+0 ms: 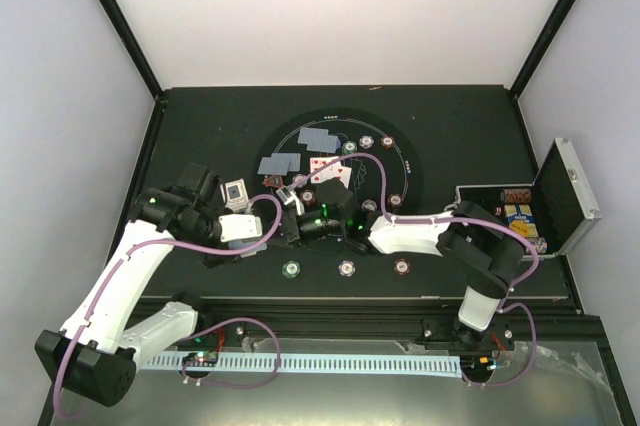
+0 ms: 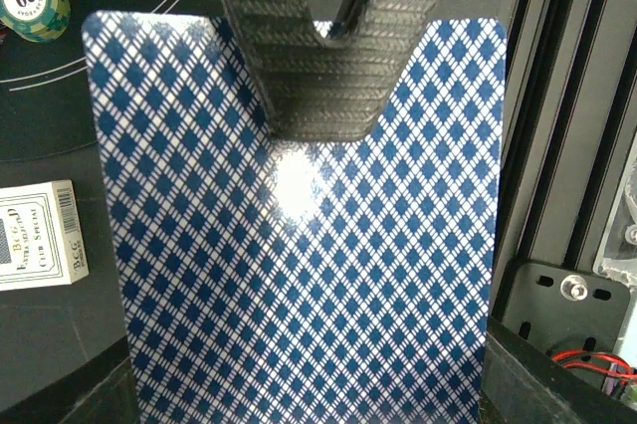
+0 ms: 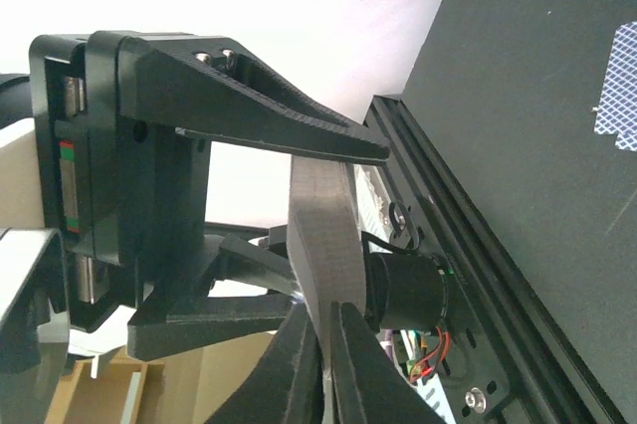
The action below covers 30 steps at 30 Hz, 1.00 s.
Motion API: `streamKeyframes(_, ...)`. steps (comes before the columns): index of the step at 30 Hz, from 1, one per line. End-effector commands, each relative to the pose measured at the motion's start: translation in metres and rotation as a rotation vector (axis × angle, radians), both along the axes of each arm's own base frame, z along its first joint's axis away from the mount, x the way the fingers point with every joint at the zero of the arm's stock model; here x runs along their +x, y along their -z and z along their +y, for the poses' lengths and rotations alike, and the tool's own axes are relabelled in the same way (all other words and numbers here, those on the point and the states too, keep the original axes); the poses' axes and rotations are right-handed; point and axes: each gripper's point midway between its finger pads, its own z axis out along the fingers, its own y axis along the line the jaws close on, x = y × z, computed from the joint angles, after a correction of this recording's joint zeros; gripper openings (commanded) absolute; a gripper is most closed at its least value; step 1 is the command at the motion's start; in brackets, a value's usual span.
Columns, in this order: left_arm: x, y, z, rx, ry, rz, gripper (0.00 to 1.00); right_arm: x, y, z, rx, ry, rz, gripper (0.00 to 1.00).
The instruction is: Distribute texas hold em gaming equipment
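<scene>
My left gripper (image 1: 270,232) holds a stack of blue-backed playing cards (image 2: 299,245) by its edges between its spread fingers (image 3: 279,125). The top card's back fills the left wrist view and leaves those fingers showing at the bottom corners. My right gripper (image 1: 293,219) is shut on the far edge of the top card, with its fingertips (image 2: 318,56) pinched together; it also shows in the right wrist view (image 3: 323,374). The stack shows edge-on in the right wrist view (image 3: 318,225). Face-down cards (image 1: 278,164) and face-up cards (image 1: 330,168) lie on the round mat. Three chips (image 1: 347,268) sit in a row at the near edge.
A white card box (image 1: 237,193) lies left of the mat and also shows in the left wrist view (image 2: 38,235). A green chip (image 2: 32,1) lies close by. The open silver-edged case (image 1: 560,196) stands at the right. More chips (image 1: 387,141) sit on the mat's far side.
</scene>
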Motion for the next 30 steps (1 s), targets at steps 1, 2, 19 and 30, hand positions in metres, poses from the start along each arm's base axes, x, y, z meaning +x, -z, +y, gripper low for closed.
streamKeyframes(1,-0.002,-0.006,0.001,-0.003,0.005,-0.006,0.02,0.007,0.034,-0.016,-0.129,0.049,0.044,0.04)
streamKeyframes(2,-0.002,-0.007,0.001,-0.002,0.006,-0.007,0.01,0.007,0.034,-0.017,-0.135,0.050,0.040,0.03)
streamKeyframes(19,-0.003,-0.003,0.003,0.010,0.005,0.000,0.02,0.020,0.013,-0.050,-0.092,0.113,0.032,0.01)
streamKeyframes(30,-0.003,-0.003,0.003,0.013,0.004,-0.002,0.02,0.092,0.018,-0.131,-0.137,0.290,0.022,0.01)
